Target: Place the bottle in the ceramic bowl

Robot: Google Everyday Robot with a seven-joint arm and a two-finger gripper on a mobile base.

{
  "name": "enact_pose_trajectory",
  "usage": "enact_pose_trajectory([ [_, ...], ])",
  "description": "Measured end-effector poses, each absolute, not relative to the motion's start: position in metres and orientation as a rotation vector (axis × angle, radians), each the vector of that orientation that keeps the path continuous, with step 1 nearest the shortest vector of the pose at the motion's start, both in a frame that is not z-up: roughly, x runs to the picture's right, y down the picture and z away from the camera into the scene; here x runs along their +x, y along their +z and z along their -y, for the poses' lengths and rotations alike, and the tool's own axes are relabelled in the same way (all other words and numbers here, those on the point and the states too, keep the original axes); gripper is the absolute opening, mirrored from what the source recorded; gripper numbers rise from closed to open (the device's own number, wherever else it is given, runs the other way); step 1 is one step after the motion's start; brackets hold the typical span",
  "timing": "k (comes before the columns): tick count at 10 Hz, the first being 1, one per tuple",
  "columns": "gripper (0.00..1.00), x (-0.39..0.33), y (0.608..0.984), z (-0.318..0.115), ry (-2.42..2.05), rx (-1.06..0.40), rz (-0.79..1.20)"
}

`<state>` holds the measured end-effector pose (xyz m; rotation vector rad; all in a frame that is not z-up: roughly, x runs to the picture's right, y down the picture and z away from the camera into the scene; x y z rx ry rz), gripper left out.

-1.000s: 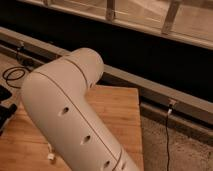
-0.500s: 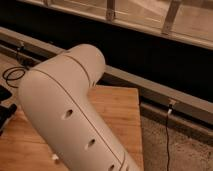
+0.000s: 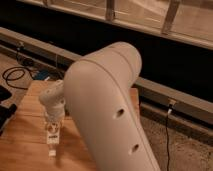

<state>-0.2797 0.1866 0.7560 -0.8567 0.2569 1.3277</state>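
Camera view, by wooden table (image 3: 22, 147) left edge: now swung clear, clamps gripper (image 3: 52, 125) shut around bottle (image 3: 52, 142); seemingly grasped, ready for carrying toward unseen ceramic bowl.

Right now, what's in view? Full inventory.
table: 1, light wood, lower left, under the arm
coiled cable: 1, black, on the floor beyond the table, far left
thin cable: 1, dark, running down the floor at right
rail: 1, grey, along the dark wall, left to right
floor: speckled grey, lower right
bottle: none identifiable
ceramic bowl: none visible
arm: 1, white, large link filling the centre
tool: 1, white, pointing down over the table's left part, shut; cannot tell whether it holds anything
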Motion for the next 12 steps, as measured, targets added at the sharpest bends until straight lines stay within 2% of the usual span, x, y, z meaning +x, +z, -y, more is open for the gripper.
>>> enact_pose_trajectory([
  [4,0.0,-0.299,0.696,-0.105,1.266,-0.793,-0.063],
  [6,0.0,-0.329,0.682,-0.072,1.209,-0.778,0.04],
  [12,0.0,-0.335,0.681,-0.064,1.199,-0.777,0.072],
])
